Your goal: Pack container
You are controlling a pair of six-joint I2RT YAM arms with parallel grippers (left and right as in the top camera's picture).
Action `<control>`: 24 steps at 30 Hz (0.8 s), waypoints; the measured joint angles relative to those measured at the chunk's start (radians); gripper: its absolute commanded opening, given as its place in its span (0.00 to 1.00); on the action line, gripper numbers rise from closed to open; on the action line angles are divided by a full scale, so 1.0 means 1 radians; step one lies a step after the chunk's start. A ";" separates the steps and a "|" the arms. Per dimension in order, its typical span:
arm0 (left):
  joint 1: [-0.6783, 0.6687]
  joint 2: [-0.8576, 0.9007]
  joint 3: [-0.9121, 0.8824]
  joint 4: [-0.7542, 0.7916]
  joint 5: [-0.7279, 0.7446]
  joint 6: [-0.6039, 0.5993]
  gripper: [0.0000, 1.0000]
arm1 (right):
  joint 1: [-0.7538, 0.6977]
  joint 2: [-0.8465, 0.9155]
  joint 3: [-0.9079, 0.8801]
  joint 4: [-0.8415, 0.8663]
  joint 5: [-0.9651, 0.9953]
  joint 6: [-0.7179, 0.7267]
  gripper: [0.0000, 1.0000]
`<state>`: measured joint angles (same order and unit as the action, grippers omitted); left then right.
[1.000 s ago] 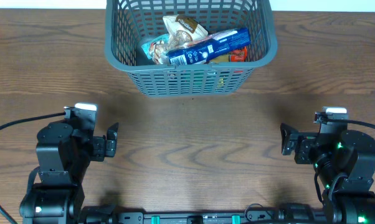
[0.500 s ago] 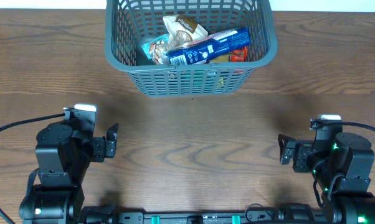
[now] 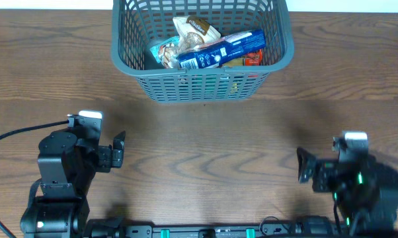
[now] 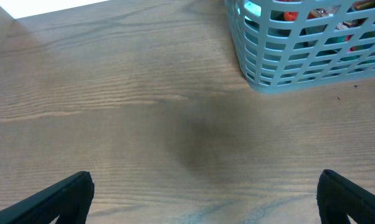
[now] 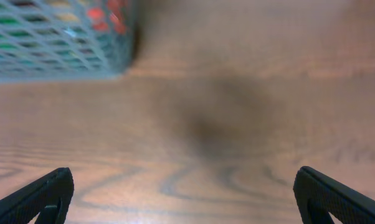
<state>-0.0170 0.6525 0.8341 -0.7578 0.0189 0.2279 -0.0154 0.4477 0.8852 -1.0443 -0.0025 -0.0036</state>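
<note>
The container [image 3: 200, 86], a dark grey lattice basket, stands at the far middle of the wooden table. It holds several packets, among them a long blue one [image 3: 222, 51] lying on top. My left gripper [image 3: 110, 153] is at the near left, open and empty, far short of the container [image 4: 299, 62], whose corner shows at the upper right of its wrist view. My right gripper [image 3: 310, 169] is at the near right, also open and empty. The container [image 5: 56, 50] shows blurred at the upper left of its wrist view. Bare wood lies between both pairs of fingertips [image 4: 63, 196] [image 5: 50, 190].
Brown wood-grain tabletop [image 3: 205, 142] stretches between the two arms and the container. A black cable [image 3: 14, 134] runs from the left arm toward the left edge. A white wall strip [image 4: 44, 6] borders the far table edge.
My right arm has shifted a little back toward the near edge and looks motion-blurred. The left arm and the container have not moved.
</note>
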 measured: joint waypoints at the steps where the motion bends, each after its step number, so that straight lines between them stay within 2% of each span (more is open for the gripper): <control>1: 0.000 0.000 0.000 0.000 0.000 0.000 0.99 | 0.010 -0.055 -0.011 0.019 -0.006 0.000 0.99; 6: 0.000 0.000 0.000 0.000 0.000 0.000 0.99 | 0.034 -0.291 -0.107 0.143 -0.023 0.000 0.99; 9: 0.000 0.000 0.000 0.000 0.000 0.000 0.99 | 0.056 -0.387 -0.223 0.298 -0.025 0.000 0.99; 18: 0.000 0.000 0.000 0.000 0.000 0.000 0.99 | 0.108 -0.417 -0.597 0.758 0.031 -0.001 0.99; 24: 0.000 0.000 0.000 0.000 0.000 0.000 0.98 | 0.130 -0.430 -0.777 0.882 0.139 -0.001 0.99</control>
<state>-0.0170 0.6525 0.8341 -0.7582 0.0189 0.2276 0.1150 0.0174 0.1078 -0.1627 0.1364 -0.0044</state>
